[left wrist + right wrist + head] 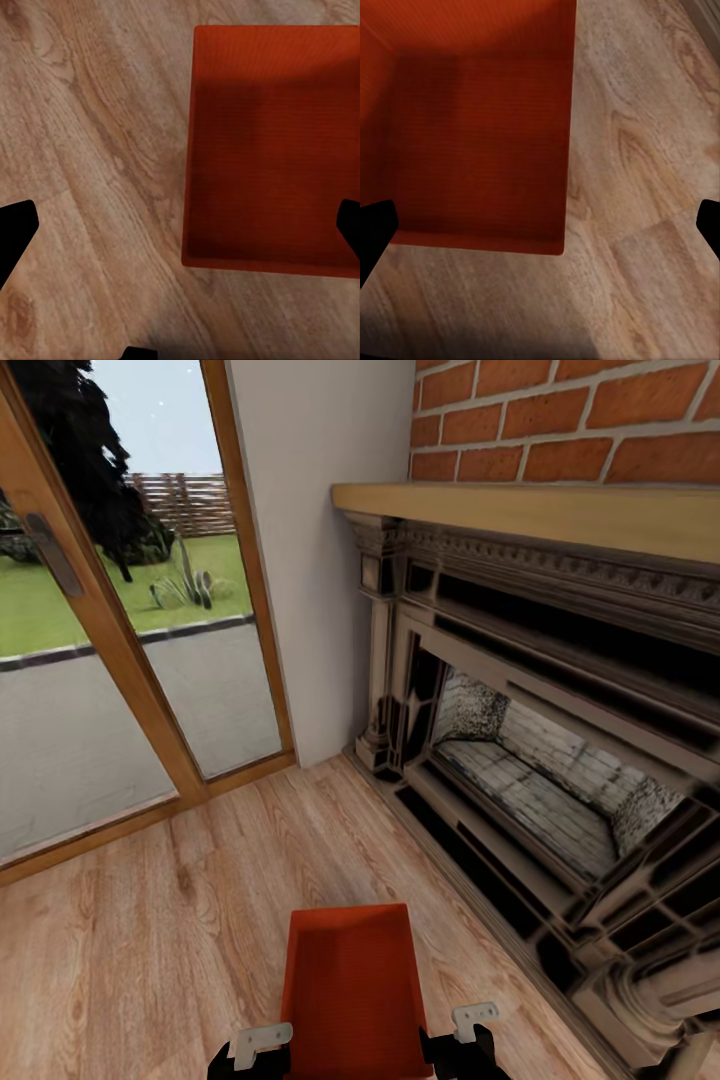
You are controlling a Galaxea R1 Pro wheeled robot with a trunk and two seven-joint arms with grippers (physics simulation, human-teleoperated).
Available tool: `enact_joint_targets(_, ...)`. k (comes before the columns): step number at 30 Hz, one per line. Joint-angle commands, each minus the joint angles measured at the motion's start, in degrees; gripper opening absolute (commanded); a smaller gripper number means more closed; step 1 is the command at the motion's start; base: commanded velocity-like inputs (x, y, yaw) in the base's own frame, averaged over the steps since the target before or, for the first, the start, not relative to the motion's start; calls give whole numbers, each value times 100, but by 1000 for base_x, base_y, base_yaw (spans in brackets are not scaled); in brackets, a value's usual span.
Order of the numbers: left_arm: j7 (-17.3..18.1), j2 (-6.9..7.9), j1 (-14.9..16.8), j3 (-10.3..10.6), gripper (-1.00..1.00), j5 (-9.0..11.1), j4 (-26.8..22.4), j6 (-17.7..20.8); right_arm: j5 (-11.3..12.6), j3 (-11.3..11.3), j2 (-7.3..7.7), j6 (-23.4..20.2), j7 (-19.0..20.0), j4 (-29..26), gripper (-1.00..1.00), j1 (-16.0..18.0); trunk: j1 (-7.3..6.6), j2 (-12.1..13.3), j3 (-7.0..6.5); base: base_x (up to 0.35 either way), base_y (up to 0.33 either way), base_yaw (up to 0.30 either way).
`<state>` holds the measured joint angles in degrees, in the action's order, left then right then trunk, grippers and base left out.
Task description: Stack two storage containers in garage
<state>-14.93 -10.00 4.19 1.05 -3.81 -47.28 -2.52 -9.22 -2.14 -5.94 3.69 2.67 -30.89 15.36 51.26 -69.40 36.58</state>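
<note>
Container (352, 985), orange-red, on wood-plank floor (130, 920), beside fireplace (540, 760)

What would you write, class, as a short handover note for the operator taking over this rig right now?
Left claw: beside the container's left wall, open, holding nothing.
Right claw: beside its right wall, open, holding nothing.
One orange-red storage container sits on the light wood-plank flooring of the living room, between the two claws, near the fireplace and glass doors. It looks empty.
Done: nothing visibly; this container is not lifted.
Left: grasp it, take both containers to the garage, stack them on the floor there.
</note>
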Motion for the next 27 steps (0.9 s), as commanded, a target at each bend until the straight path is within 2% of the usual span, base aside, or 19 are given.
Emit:
enact_joint_targets(1,-41,0,2,9,100,-37,3,-9,-52,-23,-3,16,23,-1,100,2,22,-44,23,0,0,0)
enact_joint_targets(7,-59,0,2,9,100,-25,6,-12,-69,-18,-3,18,23,-4,100,2,154,-285,131,0,0,1)
enact_joint_targets(15,-63,0,2,3,100,-23,6,-12,-71,-15,-3,18,23,-4,100,2,330,-606,278,0,0,154)
enact_joint_targets(27,-63,0,2,3,100,-23,6,-12,-71,-15,-3,18,23,-4,100,2,593,-1087,494,0,0,12)
